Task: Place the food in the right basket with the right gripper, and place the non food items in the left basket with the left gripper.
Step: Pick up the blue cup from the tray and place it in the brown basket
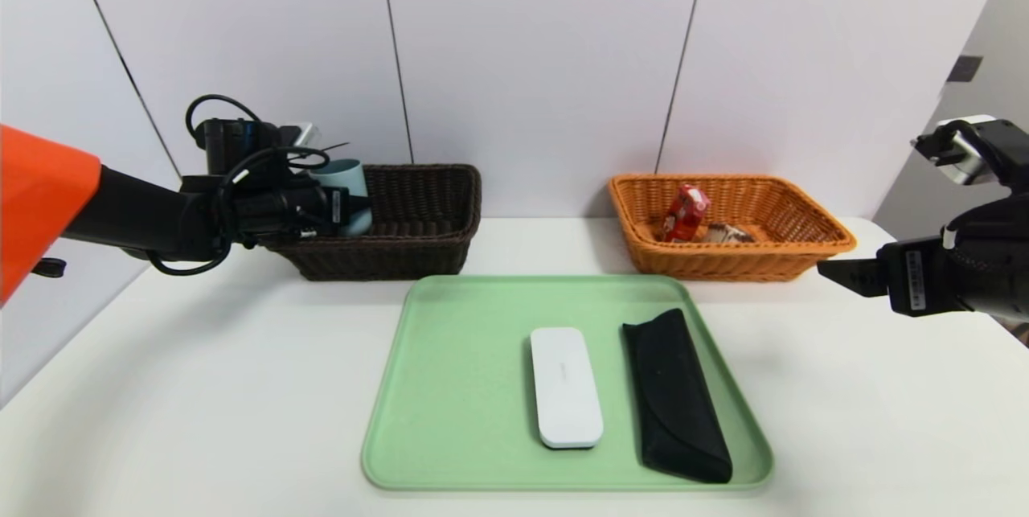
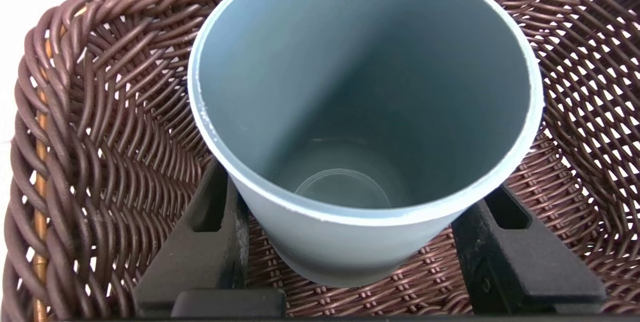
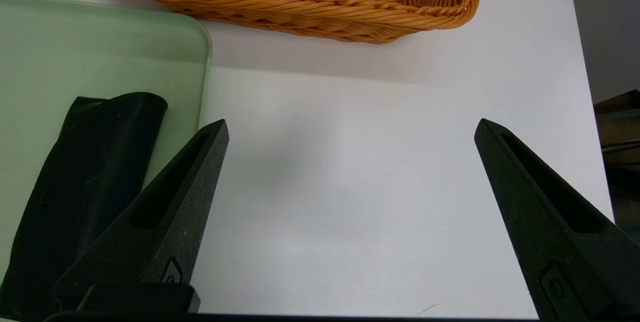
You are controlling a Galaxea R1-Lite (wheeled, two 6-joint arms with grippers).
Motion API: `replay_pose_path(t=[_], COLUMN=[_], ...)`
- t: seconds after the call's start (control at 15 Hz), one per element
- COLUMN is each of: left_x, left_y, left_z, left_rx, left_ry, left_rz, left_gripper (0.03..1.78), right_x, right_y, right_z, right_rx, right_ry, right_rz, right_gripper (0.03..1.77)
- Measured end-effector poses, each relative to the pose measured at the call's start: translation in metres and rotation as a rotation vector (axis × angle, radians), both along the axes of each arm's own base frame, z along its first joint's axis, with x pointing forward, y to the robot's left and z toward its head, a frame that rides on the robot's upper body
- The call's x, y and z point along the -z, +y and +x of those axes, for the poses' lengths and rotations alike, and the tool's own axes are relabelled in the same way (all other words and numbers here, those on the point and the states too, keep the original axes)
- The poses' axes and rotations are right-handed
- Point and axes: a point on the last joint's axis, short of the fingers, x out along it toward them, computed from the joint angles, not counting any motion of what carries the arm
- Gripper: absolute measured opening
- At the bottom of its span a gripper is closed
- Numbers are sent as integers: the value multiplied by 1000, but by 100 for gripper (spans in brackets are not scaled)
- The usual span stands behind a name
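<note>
My left gripper is shut on the teal-blue cup and holds it tilted inside the dark brown basket. In the left wrist view the cup fills the space between both fingers, its base low over the basket's weave. The red drink carton and the cake wedge lie in the orange-tan basket. The white case and the black pouch lie on the green tray. My right gripper hangs open and empty at the table's right side.
The white table carries the tray at the front centre, with both baskets against the back wall. In the right wrist view the right gripper is over bare table beside the tray's corner and the pouch.
</note>
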Motion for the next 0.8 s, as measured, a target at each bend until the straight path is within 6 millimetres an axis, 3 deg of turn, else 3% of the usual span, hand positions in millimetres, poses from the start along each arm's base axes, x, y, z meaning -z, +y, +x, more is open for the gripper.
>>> replay_pose_path(t=[0.2, 0.53, 0.8], left_x=[1, 2, -30], left_y=[0, 0, 0], left_z=[1, 2, -4], left_rx=[-1, -3, -7], left_ry=[1, 2, -50], left_rz=[1, 1, -12], left_gripper=[111, 141, 152], right_x=[0, 1, -1], right_y=[0, 0, 0], right_z=[0, 0, 0], right_rx=[2, 3, 3], right_ry=[0, 2, -6], right_rz=[2, 1, 3], right_gripper=[170, 170, 170])
